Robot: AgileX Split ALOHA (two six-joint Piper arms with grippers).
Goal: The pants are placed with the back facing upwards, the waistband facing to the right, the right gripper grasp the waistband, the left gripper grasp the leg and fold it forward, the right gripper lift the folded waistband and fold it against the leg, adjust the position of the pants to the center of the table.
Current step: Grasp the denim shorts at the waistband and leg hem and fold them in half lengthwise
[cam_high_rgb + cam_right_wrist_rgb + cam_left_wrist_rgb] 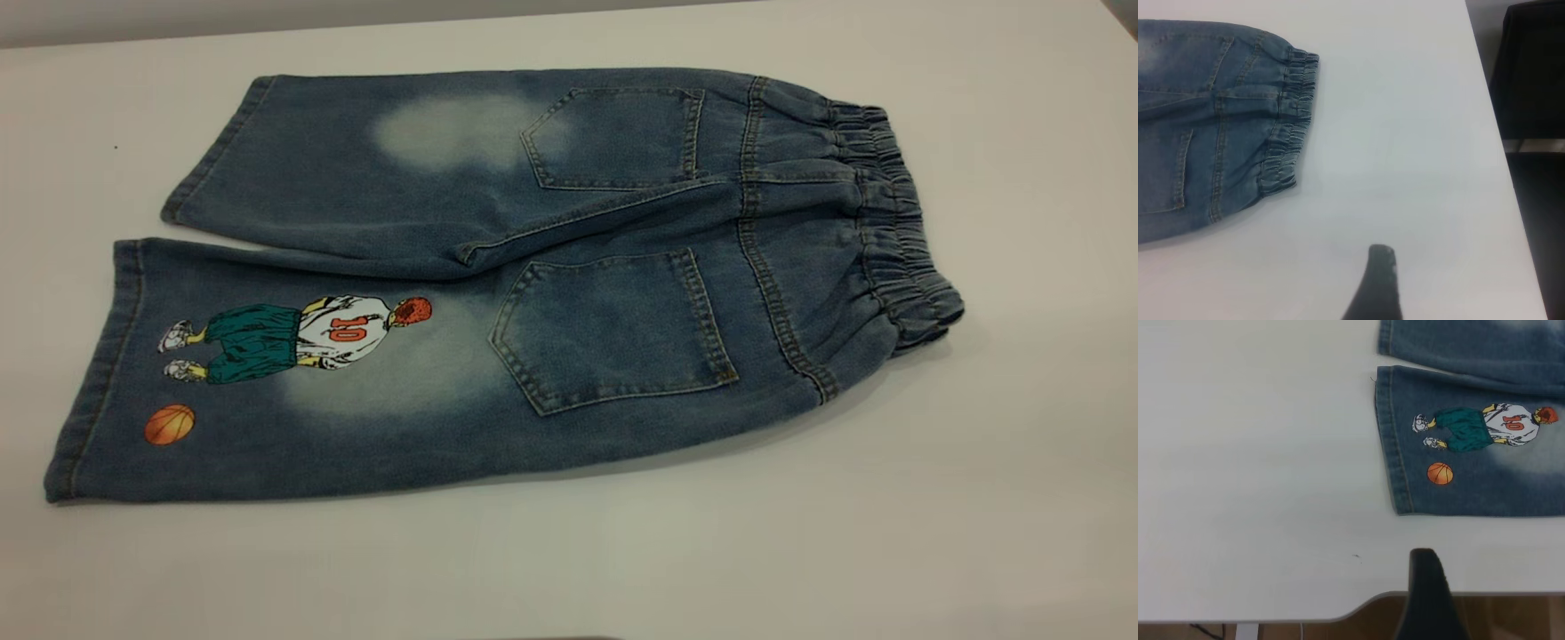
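Denim pants point(569, 276) lie flat, back up, on the white surface point(1022, 444), waistband point(898, 231) rightward, printed leg point(293, 382) nearest the camera, while each wrist view shows one dark finger only, so neither gripper's jaws can be judged.

Denim pants point(569, 267) flat on white table point(1022, 489), back pockets up, waistband point(898, 231) right, printed leg point(293, 373) nearest
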